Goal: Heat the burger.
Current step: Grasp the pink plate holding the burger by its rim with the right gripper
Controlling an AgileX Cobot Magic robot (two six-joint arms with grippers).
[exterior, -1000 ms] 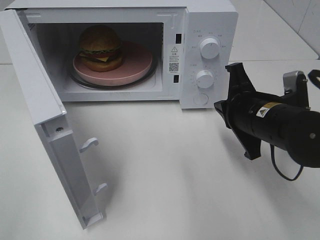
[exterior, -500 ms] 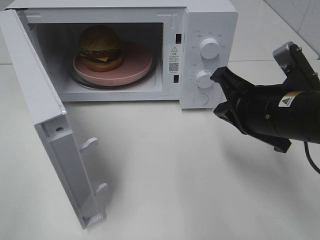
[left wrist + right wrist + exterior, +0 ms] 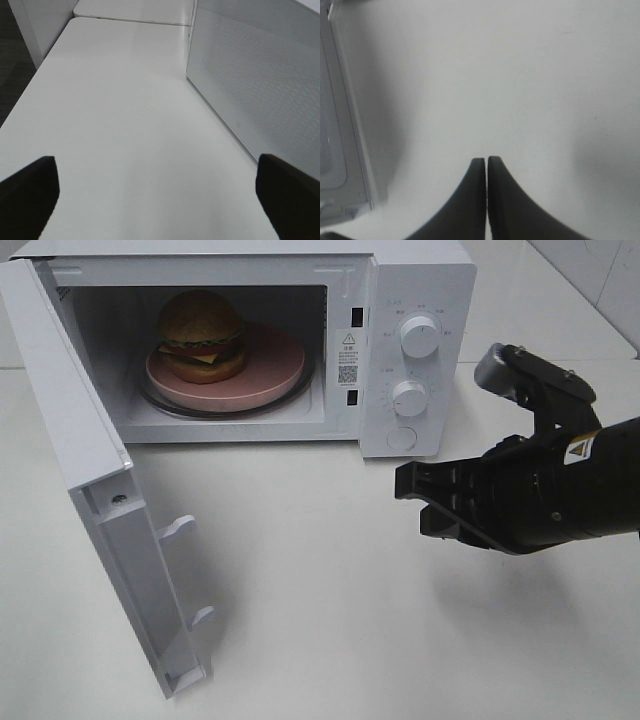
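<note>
- Burger [image 3: 201, 335]: sits on a pink plate [image 3: 275, 370] inside the microwave [image 3: 420, 280], which stands at the back edge of the bench [image 3: 330, 590]. Loading appears done.
- Microwave door [image 3: 95, 480]: swung wide toward the bench's left front. By my reckoning, shutting it and turning the dials [image 3: 419, 336] are what remain.
- Right gripper [image 3: 415, 502]: hangs over the bench in front of the microwave's control panel, its tips pressed together and carrying nothing; the wrist view shows the two fingers [image 3: 470, 200] meeting with no gap.
- Left gripper [image 3: 160, 187]: spread wide and empty, over bare bench beside a perforated white panel [image 3: 260, 85]; absent from the high view.
- Hard to make out: the dial markings are too small to read; the right arm is cut off at the picture's edge; only the tips of the left fingers show.
</note>
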